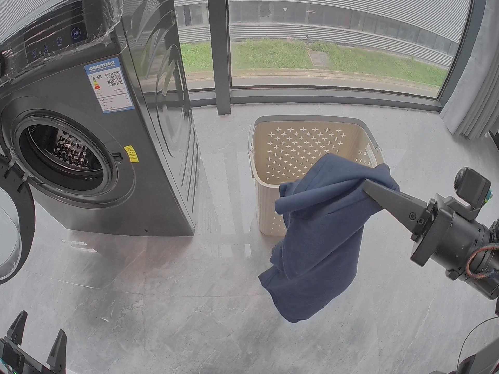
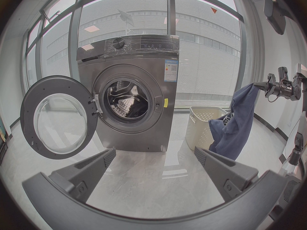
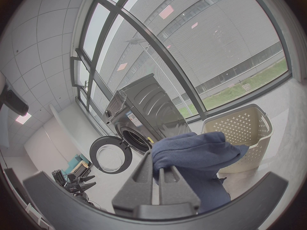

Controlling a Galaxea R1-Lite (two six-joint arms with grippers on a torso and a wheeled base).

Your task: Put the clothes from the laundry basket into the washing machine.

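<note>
Aloft between right jaws: garment [image 1: 317, 235]

The laundry basket's [image 1: 304, 146] lower right part is hidden behind the hanging blue garment [image 1: 322, 235], the washer door [image 1: 25, 219] is cut by the left edge, and the left gripper [image 1: 40, 325] is clipped at lower left.

Washing machine [image 1: 104, 193] left of laundry basket [image 1: 266, 198], garment [image 1: 322, 235] hanging before basket, window [image 1: 338, 27] behind
</note>
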